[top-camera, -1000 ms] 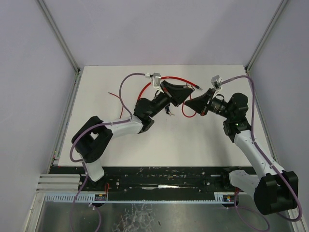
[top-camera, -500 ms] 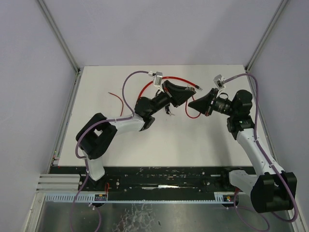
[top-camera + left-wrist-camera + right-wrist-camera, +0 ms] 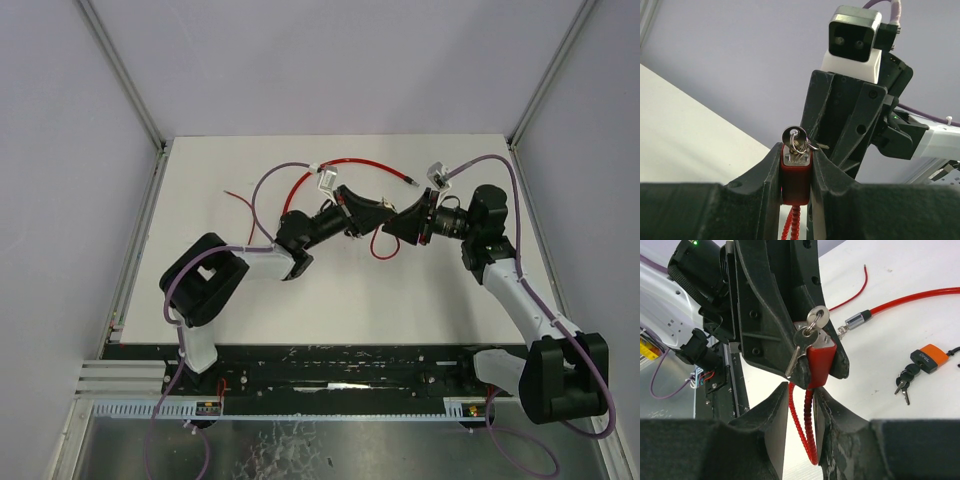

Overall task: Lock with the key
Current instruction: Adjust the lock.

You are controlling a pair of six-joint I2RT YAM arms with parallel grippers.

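Note:
My left gripper (image 3: 796, 150) is shut on a red padlock (image 3: 796, 175) and holds it above the table. A key (image 3: 795, 136) sits in the padlock's top face, with a ring and a second key (image 3: 797, 347) hanging from it. The padlock's red coiled cable loop (image 3: 807, 435) hangs below the body (image 3: 820, 360). My right gripper (image 3: 801, 392) is open just under the padlock, its fingers either side of that loop. In the top view the two grippers meet tip to tip, left (image 3: 372, 212) and right (image 3: 400, 222).
An orange padlock (image 3: 927, 357) with a bunch of keys (image 3: 902, 380) lies on the white table. A long red cable (image 3: 350, 163) with a metal end (image 3: 857, 320) curves across the back. A thin red wire (image 3: 240, 200) lies to the left.
My right gripper has moved down a little and its jaws have parted from shut. The left gripper has kept its grip and moved lower.

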